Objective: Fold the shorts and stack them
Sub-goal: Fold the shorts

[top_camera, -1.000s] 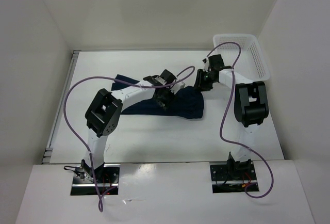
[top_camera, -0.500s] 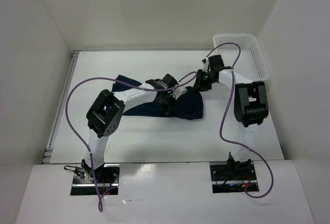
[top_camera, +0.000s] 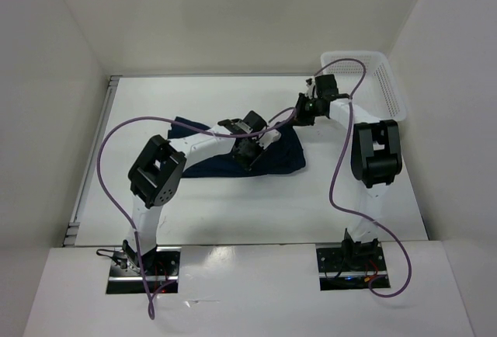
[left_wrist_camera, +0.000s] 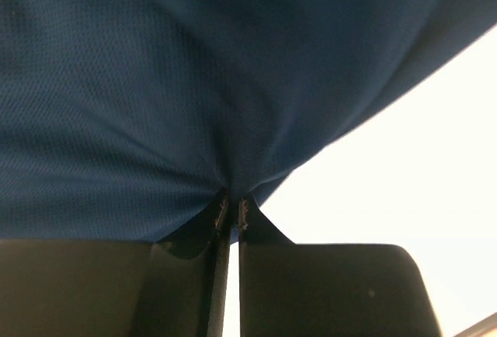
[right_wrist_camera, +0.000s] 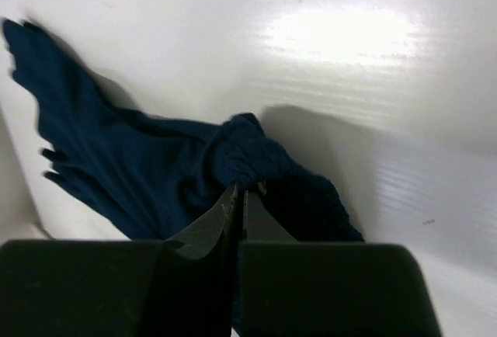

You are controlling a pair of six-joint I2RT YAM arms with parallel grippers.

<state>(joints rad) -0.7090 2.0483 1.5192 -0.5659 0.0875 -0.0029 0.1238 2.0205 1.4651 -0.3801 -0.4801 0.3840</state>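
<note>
The dark navy shorts [top_camera: 276, 158] lie crumpled across the middle of the white table, one end trailing to the left. My left gripper [top_camera: 247, 153] is shut on a pinch of the shorts' fabric [left_wrist_camera: 155, 81] near their middle; its jaws [left_wrist_camera: 231, 205] stand closed on the cloth. My right gripper [top_camera: 301, 114] is shut on the shorts' bunched waistband [right_wrist_camera: 248, 158] at their far right corner and holds it lifted toward the back; the jaws [right_wrist_camera: 239, 193] stand closed.
A white mesh plastic basket [top_camera: 388, 81] stands at the back right corner. White walls enclose the table on the left, back and right. Purple cables [top_camera: 109, 158] loop from both arms.
My right gripper has moved back, pulling the shorts' right corner with it. The shorts' right part has been drawn up and narrower. The left gripper has barely moved.
</note>
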